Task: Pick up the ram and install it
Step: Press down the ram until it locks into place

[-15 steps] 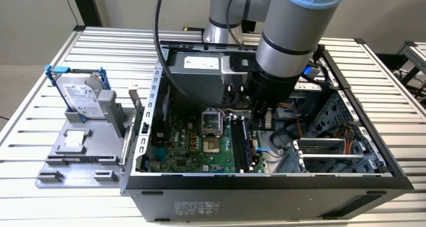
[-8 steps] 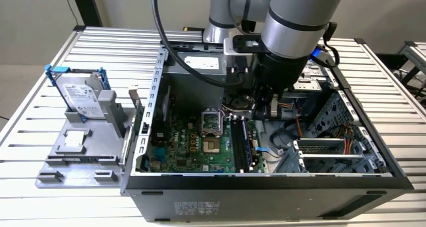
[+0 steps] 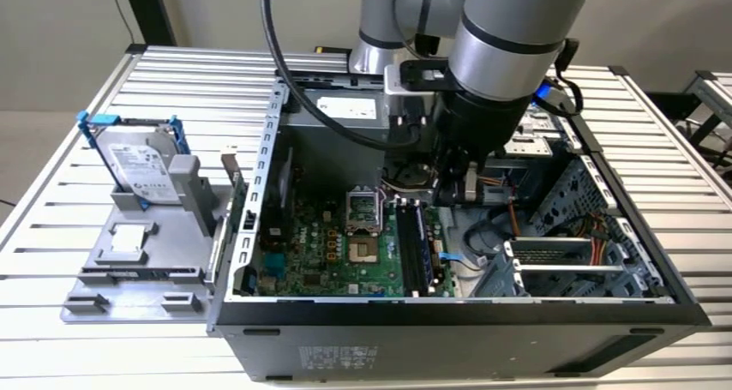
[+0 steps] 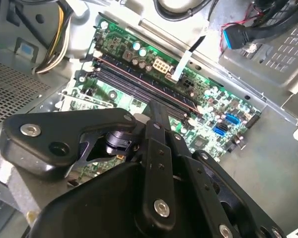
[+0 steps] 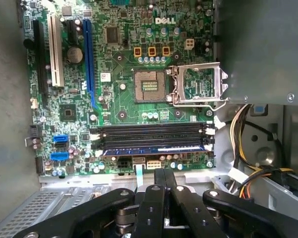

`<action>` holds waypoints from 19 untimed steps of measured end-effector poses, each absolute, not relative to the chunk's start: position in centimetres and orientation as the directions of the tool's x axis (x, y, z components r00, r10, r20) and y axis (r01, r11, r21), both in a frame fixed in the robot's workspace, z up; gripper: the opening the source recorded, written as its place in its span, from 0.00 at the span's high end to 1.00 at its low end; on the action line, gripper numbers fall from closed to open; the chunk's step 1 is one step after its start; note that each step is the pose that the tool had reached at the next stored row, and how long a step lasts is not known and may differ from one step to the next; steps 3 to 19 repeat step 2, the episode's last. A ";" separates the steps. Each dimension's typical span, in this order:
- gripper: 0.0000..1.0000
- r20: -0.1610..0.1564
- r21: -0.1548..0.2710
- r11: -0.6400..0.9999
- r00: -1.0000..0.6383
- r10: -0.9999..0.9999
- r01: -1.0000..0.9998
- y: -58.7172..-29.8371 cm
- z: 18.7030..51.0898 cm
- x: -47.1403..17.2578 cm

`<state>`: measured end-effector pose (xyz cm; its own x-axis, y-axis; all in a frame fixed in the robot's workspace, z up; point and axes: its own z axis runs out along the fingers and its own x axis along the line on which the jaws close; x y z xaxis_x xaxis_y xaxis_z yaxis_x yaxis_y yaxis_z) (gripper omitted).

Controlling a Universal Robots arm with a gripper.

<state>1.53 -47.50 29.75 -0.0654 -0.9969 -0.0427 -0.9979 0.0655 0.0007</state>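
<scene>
- The counter [image 3: 69, 193] of silver slats carries an open computer case [image 3: 458, 321], with the arm reaching down into it.
- The green motherboard [image 5: 124, 64] lies flat in the case; its processor socket [image 5: 150, 85] is open.
- A hard drive [image 3: 143, 167] stands upright in a grey fixture at the exterior view's left.
- The end effector [image 5: 164, 181] hovers near the memory slots, fingers [image 5: 170, 184] closed together, holding nothing.
- The ram [image 5: 154, 148] sits in a slot beside the black slot rails [image 5: 154, 131].
</scene>
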 end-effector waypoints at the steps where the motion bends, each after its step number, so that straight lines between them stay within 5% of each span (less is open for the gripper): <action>1: 1.00 -0.043 0.001 0.065 -0.065 -0.997 -0.998 -47.5 29.8 1.5; 19: 1.00 -0.043 0.002 0.065 -0.065 -0.997 -0.998 -47.5 29.8 1.5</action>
